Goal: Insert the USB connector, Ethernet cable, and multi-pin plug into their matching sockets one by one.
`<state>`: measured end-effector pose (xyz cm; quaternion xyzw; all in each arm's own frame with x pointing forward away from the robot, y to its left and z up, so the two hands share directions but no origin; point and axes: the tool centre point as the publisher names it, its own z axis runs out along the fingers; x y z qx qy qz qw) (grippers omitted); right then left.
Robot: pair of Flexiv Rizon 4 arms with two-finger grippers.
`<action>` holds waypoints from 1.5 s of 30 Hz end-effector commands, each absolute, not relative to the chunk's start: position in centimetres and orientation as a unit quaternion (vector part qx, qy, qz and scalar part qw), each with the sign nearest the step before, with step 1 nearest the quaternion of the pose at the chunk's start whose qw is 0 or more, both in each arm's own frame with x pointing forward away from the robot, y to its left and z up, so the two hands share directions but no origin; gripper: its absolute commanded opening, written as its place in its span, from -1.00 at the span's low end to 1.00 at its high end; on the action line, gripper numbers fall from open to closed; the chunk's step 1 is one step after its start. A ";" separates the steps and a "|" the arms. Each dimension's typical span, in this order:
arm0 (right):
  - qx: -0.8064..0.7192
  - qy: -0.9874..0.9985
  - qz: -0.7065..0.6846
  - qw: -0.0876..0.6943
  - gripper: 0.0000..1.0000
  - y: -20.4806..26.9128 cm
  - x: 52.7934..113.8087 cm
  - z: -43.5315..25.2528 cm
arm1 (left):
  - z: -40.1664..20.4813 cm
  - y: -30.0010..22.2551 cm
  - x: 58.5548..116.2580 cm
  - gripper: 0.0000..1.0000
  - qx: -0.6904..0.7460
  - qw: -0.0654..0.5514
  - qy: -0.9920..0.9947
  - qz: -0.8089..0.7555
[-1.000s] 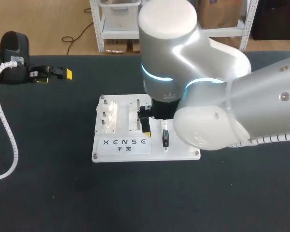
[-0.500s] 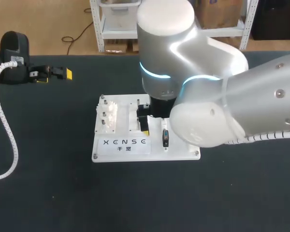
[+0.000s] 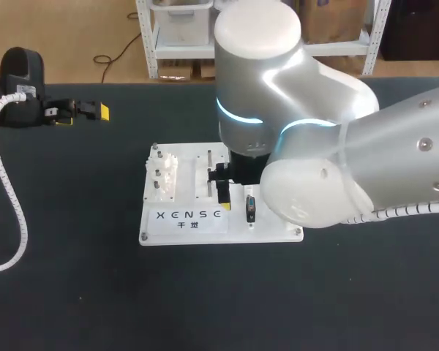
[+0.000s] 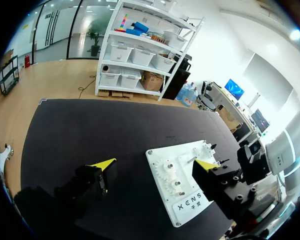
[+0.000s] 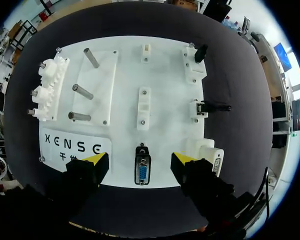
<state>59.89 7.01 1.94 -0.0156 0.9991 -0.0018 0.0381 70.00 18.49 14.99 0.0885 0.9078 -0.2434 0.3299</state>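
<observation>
The white board (image 5: 160, 75) lies under my right gripper (image 5: 139, 161). Its fingers stand apart, and the blue-faced multi-pin plug (image 5: 142, 171) lies between them in its holder at the board's near edge, touched by neither. In the head view this plug (image 3: 250, 209) shows dark beside my right arm (image 3: 314, 146), which hides one finger of the gripper. Two small black connectors (image 5: 200, 52) (image 5: 212, 107) sit in white holders along one board edge. My left gripper (image 3: 82, 112) rests open at the table's far left, away from the board (image 4: 182, 185).
White gears (image 5: 46, 90) and three metal pegs (image 5: 82, 92) stand on the board's other side. A white socket block (image 5: 206, 150) sits beside my right finger. My left gripper's black body (image 3: 22, 80) and a white ribbed cable (image 3: 7, 190) are at the far left.
My right arm swayed slightly left over the board, then back right. The left arm has stayed still.
</observation>
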 end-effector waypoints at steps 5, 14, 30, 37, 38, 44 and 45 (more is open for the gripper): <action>-0.005 0.999 -0.006 0.039 -0.22 6.7 60.1 1.2 | 15.0 18.5 70.0 1.00 0.088 0.330 0.908 -0.243; -0.005 0.999 -0.018 0.045 -1.00 6.1 59.9 0.8 | 15.0 18.5 70.0 1.00 0.088 0.330 0.908 -0.243; 0.013 0.994 -0.005 0.108 -1.00 4.1 59.6 5.9 | 15.0 18.5 70.0 1.00 0.088 0.330 0.908 -0.243; 0.032 0.991 -0.023 0.126 -1.00 1.9 59.4 7.7 | 15.0 18.5 70.0 1.00 0.088 0.330 0.908 -0.243; 0.035 0.991 -0.027 0.129 -1.00 1.6 59.4 7.8 | 15.0 18.5 70.0 1.00 0.088 0.330 0.908 -0.243; 0.045 0.990 -0.041 0.127 -1.00 -0.1 59.4 7.4 | 15.0 18.5 70.0 1.00 0.088 0.330 0.908 -0.243; 0.046 0.990 -0.041 0.125 -1.00 -0.3 59.4 7.3 | 15.0 18.5 70.0 1.00 0.088 0.330 0.908 -0.243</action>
